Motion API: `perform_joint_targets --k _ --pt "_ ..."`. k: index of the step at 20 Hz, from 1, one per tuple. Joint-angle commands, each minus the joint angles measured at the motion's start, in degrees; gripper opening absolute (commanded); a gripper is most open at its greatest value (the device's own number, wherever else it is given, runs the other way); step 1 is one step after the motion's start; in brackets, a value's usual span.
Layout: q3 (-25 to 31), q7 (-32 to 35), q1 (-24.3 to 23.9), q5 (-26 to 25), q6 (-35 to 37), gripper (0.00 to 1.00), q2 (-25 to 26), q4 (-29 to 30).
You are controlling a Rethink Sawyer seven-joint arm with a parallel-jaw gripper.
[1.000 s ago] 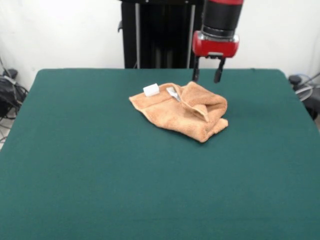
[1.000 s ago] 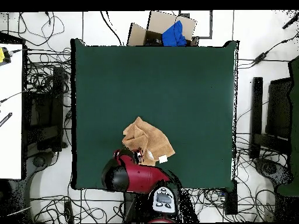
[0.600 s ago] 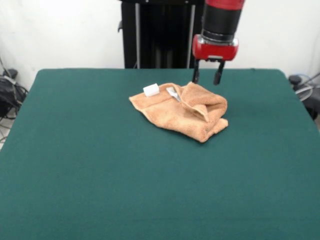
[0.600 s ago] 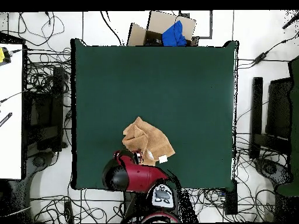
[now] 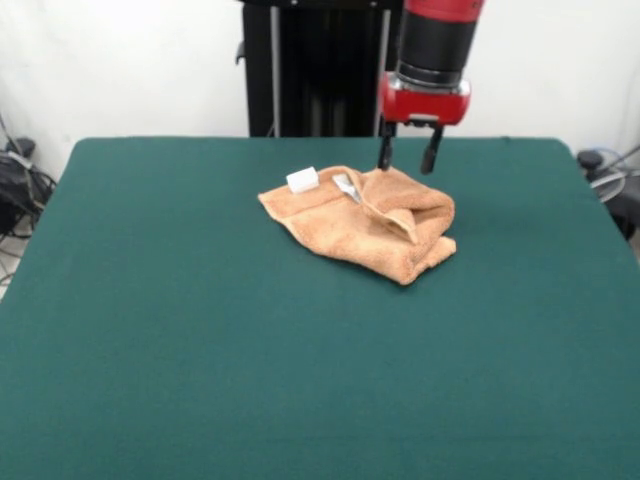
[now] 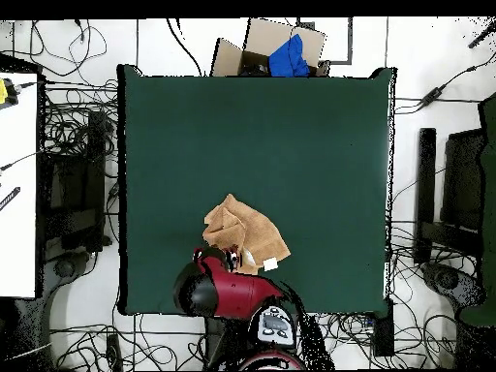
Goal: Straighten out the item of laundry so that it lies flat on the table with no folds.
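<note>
The peach-orange towel (image 5: 362,222) lies rumpled and folded on the green table (image 5: 200,350). The hand (image 5: 405,160) hangs just above the towel's far edge, fingers spread and empty.

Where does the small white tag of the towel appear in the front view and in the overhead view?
Front view: the tag lies at the towel's upper left corner, left of the pincer.
Overhead view: the tag is at the towel's lower right corner, right of the arm's red head.
Shared landmark: the open pincer, hanging over the towel's edge on the robot's side.
</note>
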Motion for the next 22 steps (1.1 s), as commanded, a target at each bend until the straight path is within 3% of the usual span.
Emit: perform_joint_targets --k 1,8,22 --pt "-1.7 8.8 -1.2 -1.6 -4.2 1.00 1.2 -4.2" --pt "-0.2 7.6 -3.8 -3.0 -5.5 1.00 3.6 -6.5" --pt "0.1 8.7 -3.5 -3.1 -8.4 1.00 7.8 -9.9"
